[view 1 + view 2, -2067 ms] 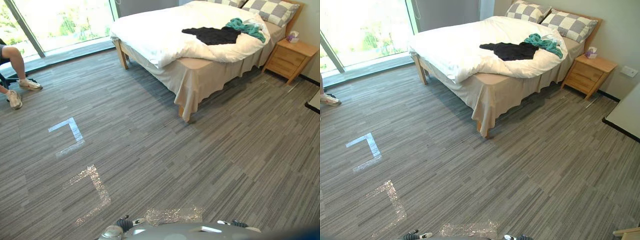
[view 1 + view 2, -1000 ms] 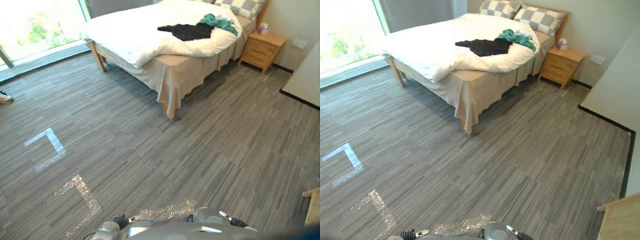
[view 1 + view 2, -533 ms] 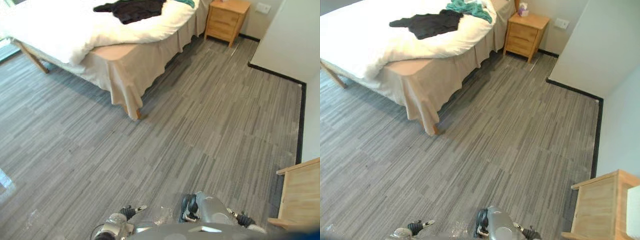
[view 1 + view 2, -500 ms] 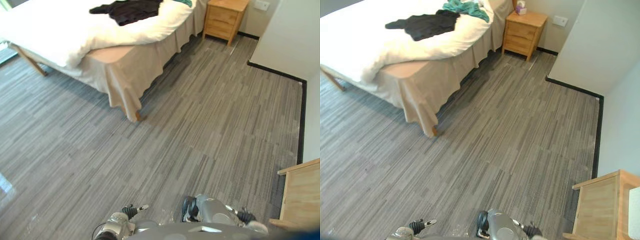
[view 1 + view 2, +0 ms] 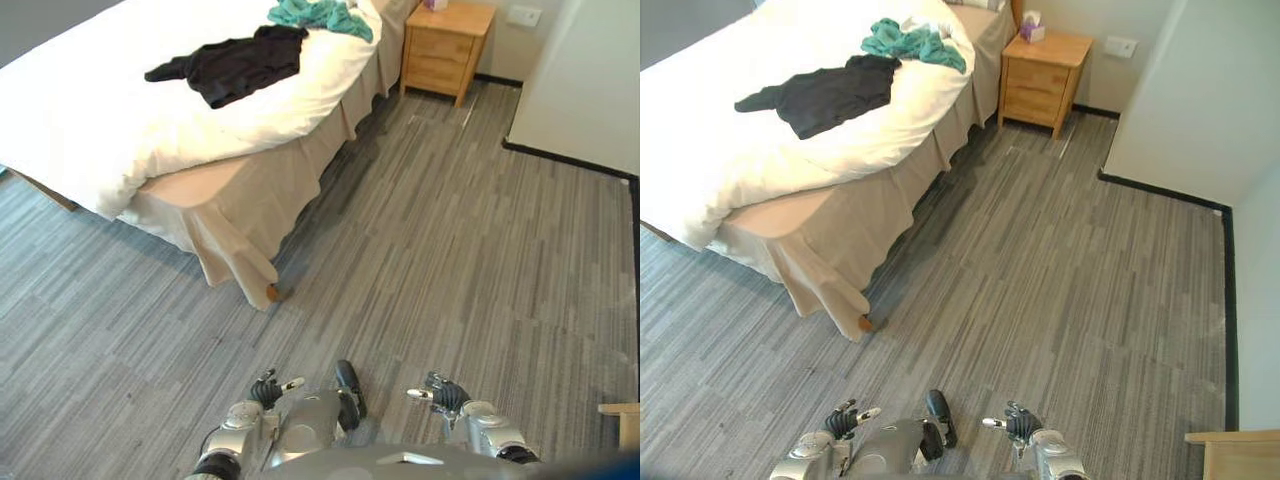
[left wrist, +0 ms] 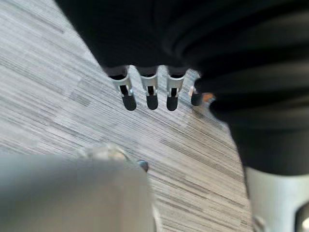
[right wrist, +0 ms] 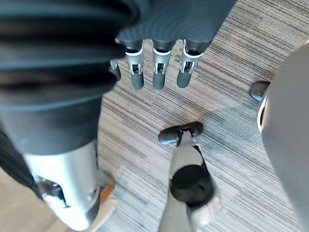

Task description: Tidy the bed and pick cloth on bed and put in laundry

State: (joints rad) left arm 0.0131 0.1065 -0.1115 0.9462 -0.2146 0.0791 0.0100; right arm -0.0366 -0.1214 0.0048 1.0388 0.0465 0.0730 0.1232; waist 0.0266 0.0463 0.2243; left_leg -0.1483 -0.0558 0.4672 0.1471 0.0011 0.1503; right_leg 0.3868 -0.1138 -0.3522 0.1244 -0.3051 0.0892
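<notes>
Two cloths lie on the bed (image 5: 100,130): a black one (image 5: 235,65) mid-duvet and, to its right, a teal one (image 5: 320,14) nearer the head. Over the last two seconds my view has swung round and drawn in on the bed's near corner. The things themselves have not moved, so I judge this an approach, with both cloths out of reach as yet. Right of the bed, the nightstand (image 5: 445,45), drawers shut, carries a tissue box (image 5: 1032,27). Below, the left hand (image 5: 265,390) and right hand (image 5: 440,392) hang over the floor, fingers straight and relaxed, grasping nothing. The duvet is untidied and the laundry step is not begun.
</notes>
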